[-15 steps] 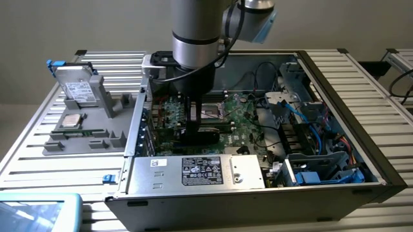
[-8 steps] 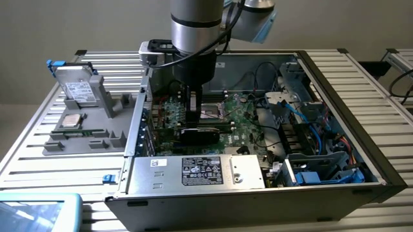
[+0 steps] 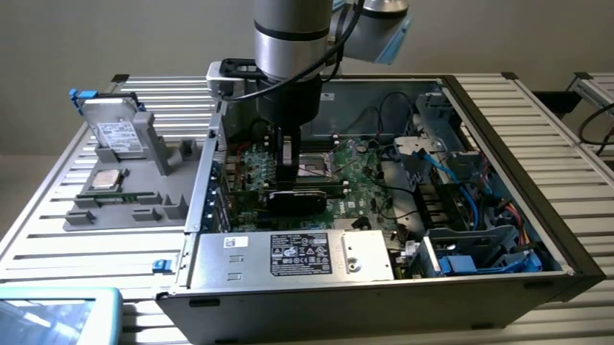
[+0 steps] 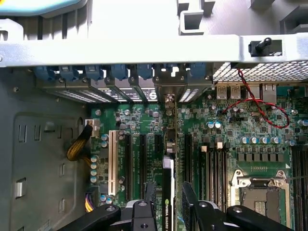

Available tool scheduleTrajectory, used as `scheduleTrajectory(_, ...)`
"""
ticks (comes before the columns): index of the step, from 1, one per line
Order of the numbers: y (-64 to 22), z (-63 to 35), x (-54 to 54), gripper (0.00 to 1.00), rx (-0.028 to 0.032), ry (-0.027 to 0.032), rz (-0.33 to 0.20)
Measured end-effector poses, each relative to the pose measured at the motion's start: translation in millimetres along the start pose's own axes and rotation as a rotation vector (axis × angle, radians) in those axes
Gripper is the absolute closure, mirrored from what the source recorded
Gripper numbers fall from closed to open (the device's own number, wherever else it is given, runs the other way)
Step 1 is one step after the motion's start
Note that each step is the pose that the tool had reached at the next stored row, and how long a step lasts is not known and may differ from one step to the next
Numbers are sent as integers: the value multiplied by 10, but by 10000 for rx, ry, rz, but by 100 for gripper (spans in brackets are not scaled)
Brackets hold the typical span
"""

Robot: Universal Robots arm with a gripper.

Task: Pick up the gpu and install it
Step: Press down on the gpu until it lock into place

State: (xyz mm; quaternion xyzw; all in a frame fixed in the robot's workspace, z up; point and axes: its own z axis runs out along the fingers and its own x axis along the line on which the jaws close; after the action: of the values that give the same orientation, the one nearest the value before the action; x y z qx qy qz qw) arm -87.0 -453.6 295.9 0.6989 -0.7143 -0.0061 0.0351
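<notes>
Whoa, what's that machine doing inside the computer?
A robot arm has reached down into an open computer case. Its gripper has a graphics card on edge between its part-open fingers, standing over the green main board among the long slots. The card's metal end lines up with the row of openings at the case's back wall. On a gray tray beside the case sit a hard drive and a small square chip.

Matt black plastic on gpu point(image 4: 167, 192) edge; glossy green board on motherboard point(image 4: 159, 120) beneath it; dull grey sheet metal on case point(image 3: 384, 305) around motherboard.
</notes>
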Motion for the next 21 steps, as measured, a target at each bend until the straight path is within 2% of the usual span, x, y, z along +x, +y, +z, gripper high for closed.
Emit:
scheduleTrajectory(6, 0, 0, 0, 67, 0, 0, 0)
scheduleTrajectory(8, 0, 0, 0, 80, 0, -1, 0)
scheduleTrajectory(9, 0, 0, 0, 80, 0, 0, 0)
scheduleTrajectory(11, 6, 0, 0, 88, 14, 1, 1)
scheduleTrajectory(16, 96, 48, 0, 88, 245, -6, 16)
scheduleTrajectory(18, 138, 75, -1, 88, 312, -9, 20)
scheduleTrajectory(21, 191, 110, -23, 88, 380, -8, 27)
